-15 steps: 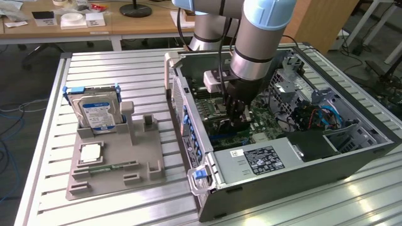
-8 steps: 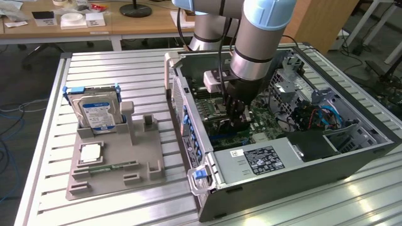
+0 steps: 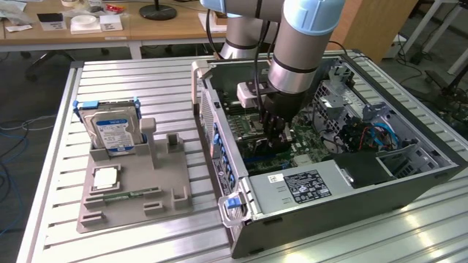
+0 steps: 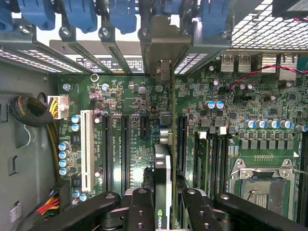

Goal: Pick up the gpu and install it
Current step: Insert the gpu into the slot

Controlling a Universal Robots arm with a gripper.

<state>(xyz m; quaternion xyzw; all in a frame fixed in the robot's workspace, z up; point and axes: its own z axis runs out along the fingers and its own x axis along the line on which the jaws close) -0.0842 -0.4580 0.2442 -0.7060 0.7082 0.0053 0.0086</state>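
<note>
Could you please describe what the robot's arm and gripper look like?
The arm is a thick silver-grey tube with pale blue joint caps and a black band near the wrist. Black cables run down beside it, and a small light grey box sits at the wrist. The gripper is black, its fingers built of jointed bars with round pivot pins.

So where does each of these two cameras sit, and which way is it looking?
Exterior view: off the arm, raised above the table, looking down at the open computer case and the hard drive; the arm reaches into the case.
Wrist view: on the wrist, looking down along the gripper at the motherboard; the gripper is shut on the gpu, seen edge-on.
Shared: both see the gripper and the motherboard inside the case.
</note>
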